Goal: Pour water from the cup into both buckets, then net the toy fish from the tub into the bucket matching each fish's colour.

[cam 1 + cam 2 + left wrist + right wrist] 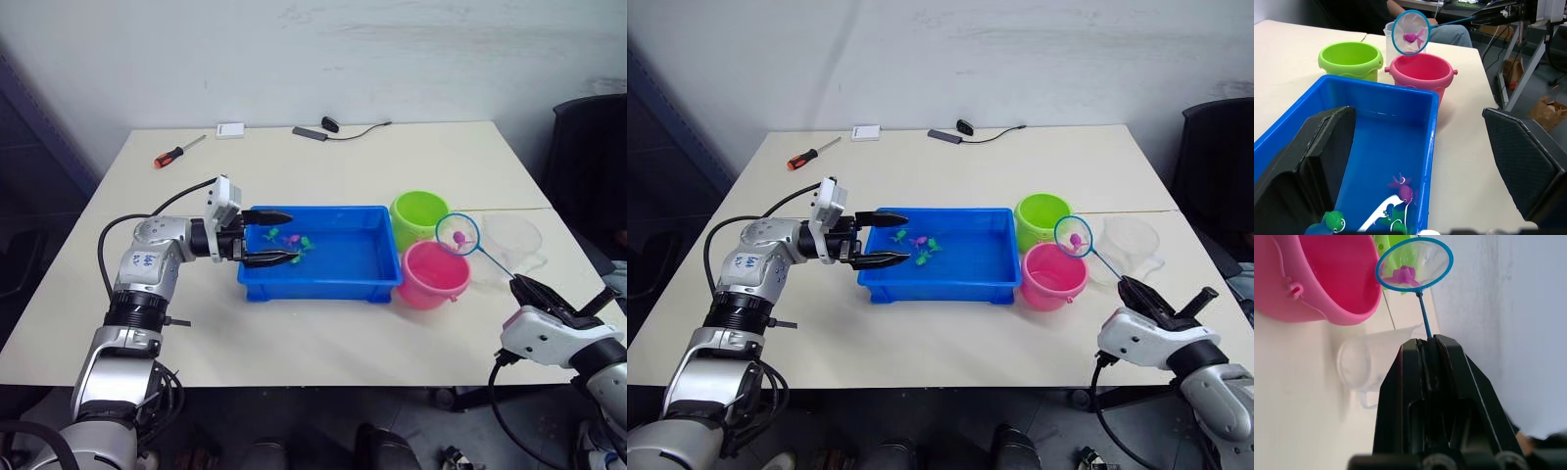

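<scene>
My right gripper [534, 291] holds the net [458, 234] above the pink bucket [434, 275], a pink fish [1414, 37] in its hoop. The green bucket [418, 217] stands just behind. The blue tub [320, 254] to their left holds green and pink fish [294, 242]. The clear cup [513, 242] sits right of the buckets.

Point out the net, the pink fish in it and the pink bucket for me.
net [458, 234], left eye view, on the light blue hoop's mesh.
pink fish [1413, 36], left wrist view, on its body inside the mesh.
pink bucket [432, 275], left eye view, on its outer wall below the rim.
</scene>
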